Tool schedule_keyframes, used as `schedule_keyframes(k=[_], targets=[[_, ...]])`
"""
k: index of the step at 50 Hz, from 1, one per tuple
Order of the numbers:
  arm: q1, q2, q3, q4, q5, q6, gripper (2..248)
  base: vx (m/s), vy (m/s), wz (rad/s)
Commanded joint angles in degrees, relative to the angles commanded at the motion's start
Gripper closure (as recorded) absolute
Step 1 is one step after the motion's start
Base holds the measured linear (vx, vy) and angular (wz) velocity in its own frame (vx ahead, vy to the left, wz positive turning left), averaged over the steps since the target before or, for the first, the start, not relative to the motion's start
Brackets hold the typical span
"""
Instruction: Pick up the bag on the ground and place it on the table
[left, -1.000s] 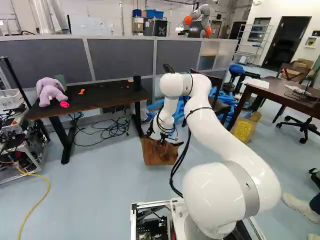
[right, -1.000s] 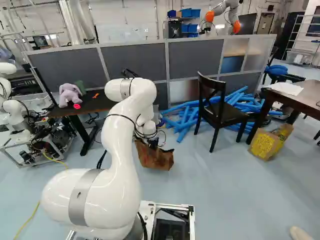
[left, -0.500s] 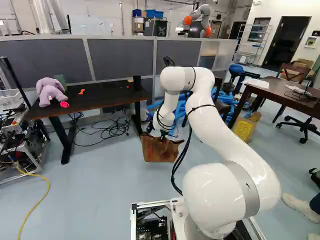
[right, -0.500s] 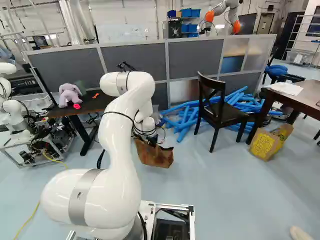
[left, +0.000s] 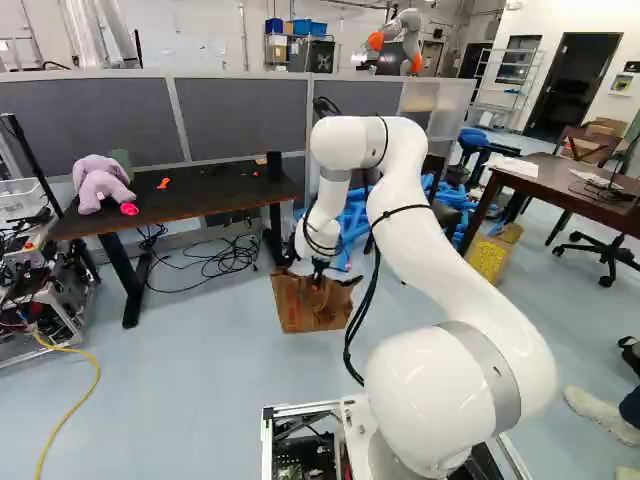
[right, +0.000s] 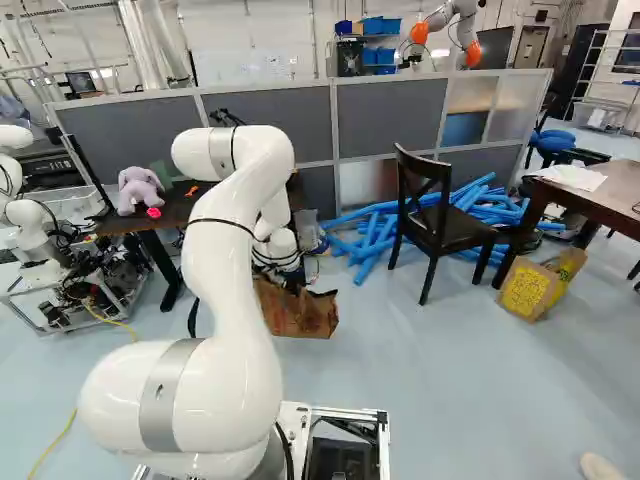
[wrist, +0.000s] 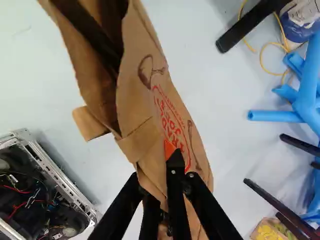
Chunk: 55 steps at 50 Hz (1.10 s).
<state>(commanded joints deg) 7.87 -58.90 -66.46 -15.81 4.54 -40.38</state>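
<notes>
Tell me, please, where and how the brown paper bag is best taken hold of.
I'd pinch the paper bag at its upper rim, coming from above: its mouth faces up, and at one end the walls draw together into a narrow fold, thin enough for two fingers. The gripper is shut on it there.

Arm and held bag shifted left in base views; arm's upper bend higher.

arched arm, closed gripper downward
</notes>
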Motion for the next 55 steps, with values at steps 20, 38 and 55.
schedule_keyframes(k=[20,38,55], targets=[[2.92,6.07,6.98,1.38,-2.0,0.0,229,0.0,0.0,0.0],[5.02,11.82,13.5,3.4,-3.19,0.0,229,0.0,0.0,0.0],[6.73,17.51,19.66,7.09,-3.24,0.0,229,0.0,0.0,0.0]])
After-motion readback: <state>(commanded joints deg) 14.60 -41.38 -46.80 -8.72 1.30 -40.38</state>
